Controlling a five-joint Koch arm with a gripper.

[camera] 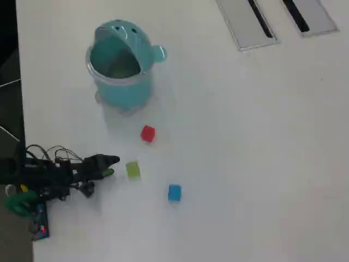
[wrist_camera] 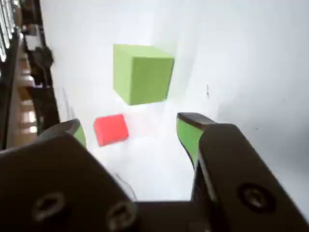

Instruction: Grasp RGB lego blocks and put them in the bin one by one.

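In the overhead view the teal bin (camera: 124, 94) stands at the upper left of the white table, its lid tipped back. The red cube (camera: 148, 134) lies below it, the yellow-green cube (camera: 132, 170) lower left, and the blue cube (camera: 174, 192) lower right. My gripper (camera: 110, 166) is open and empty, just left of the yellow-green cube and apart from it. In the wrist view my gripper (wrist_camera: 131, 124) has its green-padded jaws spread. The yellow-green cube (wrist_camera: 142, 73) lies ahead of them and the red cube (wrist_camera: 111, 129) beyond. The blue cube and the bin are out of the wrist view.
Two flat grey slotted panels (camera: 248, 22) (camera: 308, 13) are set into the table at the top right. The arm's body and loose cables (camera: 49, 155) lie at the table's left edge, with dark floor beyond it.
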